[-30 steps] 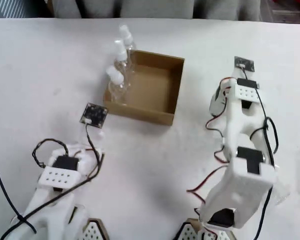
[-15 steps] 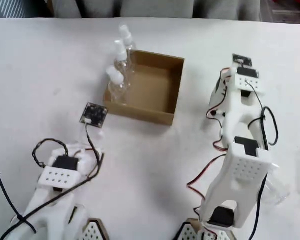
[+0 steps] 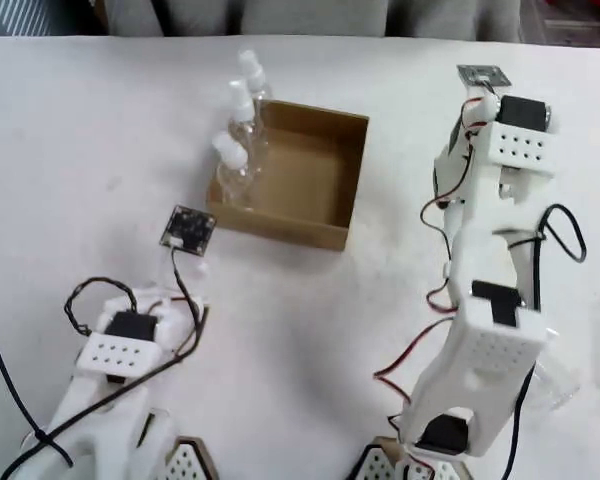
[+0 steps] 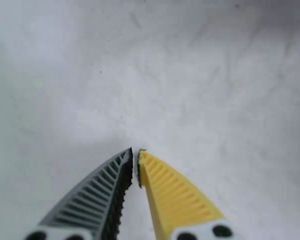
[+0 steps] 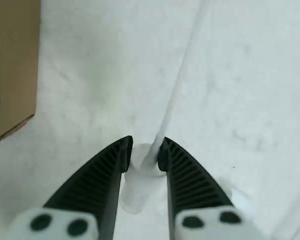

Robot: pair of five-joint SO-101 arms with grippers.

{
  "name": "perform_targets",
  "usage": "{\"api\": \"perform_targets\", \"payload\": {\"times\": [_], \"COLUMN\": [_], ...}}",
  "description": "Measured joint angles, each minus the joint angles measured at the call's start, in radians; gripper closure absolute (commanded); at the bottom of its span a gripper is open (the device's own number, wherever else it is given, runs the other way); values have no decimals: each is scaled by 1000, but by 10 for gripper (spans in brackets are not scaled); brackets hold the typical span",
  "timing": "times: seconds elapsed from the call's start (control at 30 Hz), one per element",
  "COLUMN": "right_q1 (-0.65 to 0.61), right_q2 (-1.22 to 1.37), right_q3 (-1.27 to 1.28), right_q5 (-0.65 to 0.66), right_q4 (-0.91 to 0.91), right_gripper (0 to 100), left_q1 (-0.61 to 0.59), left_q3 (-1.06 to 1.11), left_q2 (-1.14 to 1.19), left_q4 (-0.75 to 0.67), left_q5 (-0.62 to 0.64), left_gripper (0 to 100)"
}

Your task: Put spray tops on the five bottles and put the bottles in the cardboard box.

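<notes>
Right black ribbed fingers (image 5: 102,175) pinch a white plastic spray top (image 5: 140,184), its thin tube jutting past the tips; left grey-and-yellow fingers (image 4: 176,195) clenched.

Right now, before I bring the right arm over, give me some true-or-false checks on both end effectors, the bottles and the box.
1. The right end effector is shut on a spray top. True.
2. The left end effector holds a bottle. False: it is shut on nothing, over the bare table.
3. Three bottles with tops on stand along one side of the cardboard box. True.
4. The cardboard box lies tipped on its side. False: it sits upright, open upward.
</notes>
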Motion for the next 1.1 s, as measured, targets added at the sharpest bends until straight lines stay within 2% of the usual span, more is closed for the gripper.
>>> {"api": "perform_targets", "payload": {"times": [0.17,0.33,0.53,0.7,0.9,1.1], "right_q1": [-40,-98,-192,-287,-381,-551], "right_q2": [-239,-480,-756,-990,-1215,-1257], "right_q3": [213,457,786,1088,1379,1540], "right_q5": [72,199,463,669,710,710], "right_q4": [0,0,-15,-110,-281,-322], "right_gripper": [982,982,982,981,981,980], "left_q1": [0,0,0,0,-60,-216], "left_q3": [0,0,0,0,0,-52], "left_q2": [0,0,0,0,0,0], "left_q4": [0,0,0,0,0,0], "left_q5": [0,0,0,0,0,0], "left_gripper": [965,967,968,969,969,966]}}
